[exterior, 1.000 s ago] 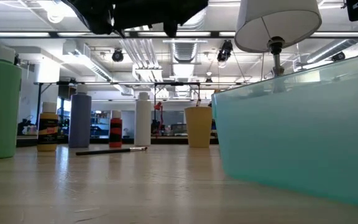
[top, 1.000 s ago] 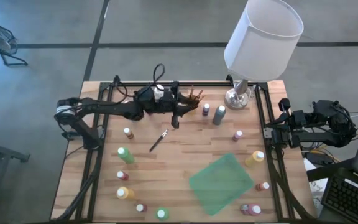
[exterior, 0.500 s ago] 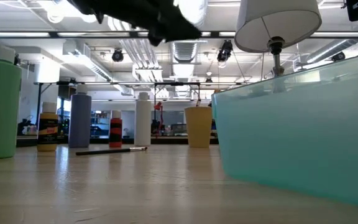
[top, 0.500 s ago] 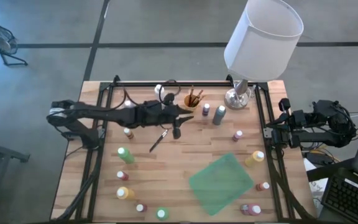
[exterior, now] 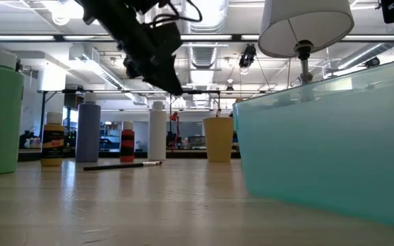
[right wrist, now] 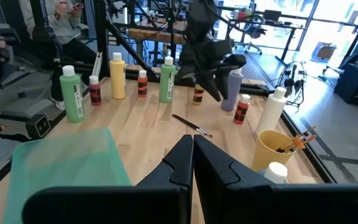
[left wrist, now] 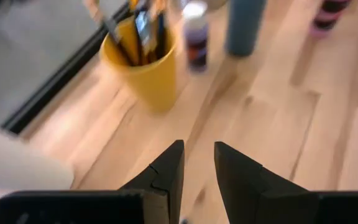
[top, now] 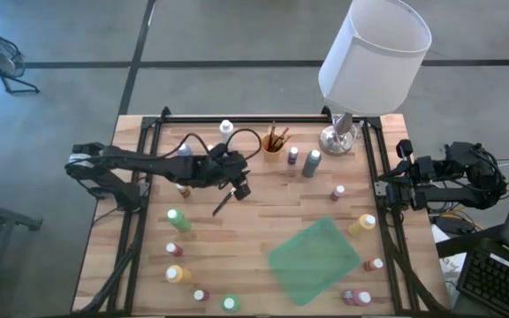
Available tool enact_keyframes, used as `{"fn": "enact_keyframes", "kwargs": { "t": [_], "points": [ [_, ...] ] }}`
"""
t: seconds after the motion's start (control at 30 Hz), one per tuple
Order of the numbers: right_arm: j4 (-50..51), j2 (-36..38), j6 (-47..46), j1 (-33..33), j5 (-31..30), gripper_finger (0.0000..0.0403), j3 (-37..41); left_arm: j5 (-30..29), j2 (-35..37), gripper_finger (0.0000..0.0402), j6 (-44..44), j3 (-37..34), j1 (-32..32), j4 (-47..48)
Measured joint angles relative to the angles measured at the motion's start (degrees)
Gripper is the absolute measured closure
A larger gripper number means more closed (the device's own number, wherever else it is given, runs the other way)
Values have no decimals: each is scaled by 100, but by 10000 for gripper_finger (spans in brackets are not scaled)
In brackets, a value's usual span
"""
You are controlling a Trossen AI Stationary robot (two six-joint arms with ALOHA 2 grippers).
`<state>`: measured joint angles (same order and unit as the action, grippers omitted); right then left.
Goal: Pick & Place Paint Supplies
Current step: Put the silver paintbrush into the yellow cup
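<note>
Little is judged done: the teal bin [top: 315, 260] is seen empty. Around it on the surface [top: 263, 216] about fourteen bottles [top: 178, 220] are counted. One brush [top: 225, 200] lies loose; several more stand in one yellow cup [top: 272, 144]. Left hand [top: 240, 188] hovers over the brush, fingers slightly apart, nothing held. Right hand [right wrist: 192, 144] is parked off the surface's right edge, closed.

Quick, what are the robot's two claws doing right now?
Left gripper: slightly open, empty, above the table near the loose brush.
Right gripper: shut, empty.

Left gripper [top: 239, 188] hangs mid-table, jaws slightly apart; right gripper [right wrist: 192, 147] closed.
</note>
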<state>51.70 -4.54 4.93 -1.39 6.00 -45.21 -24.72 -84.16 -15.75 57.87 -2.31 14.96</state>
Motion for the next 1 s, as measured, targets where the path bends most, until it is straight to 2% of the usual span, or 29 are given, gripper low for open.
{"fn": "enact_keyframes", "kwargs": {
  "t": [0.33,0.5,0.7,1.0],
  "points": [
    [0,-1,1,1,0,394,0,-23,-9,307,-824,0,-224,435],
    [0,0,1,0,0,394,0,10,-185,307,-920,38,-251,477],
    [0,-2,0,0,0,394,0,267,-550,307,-677,635,-250,751],
    [0,-2,0,0,0,394,0,233,-1279,307,-864,1793,-264,2160]
  ]
}}
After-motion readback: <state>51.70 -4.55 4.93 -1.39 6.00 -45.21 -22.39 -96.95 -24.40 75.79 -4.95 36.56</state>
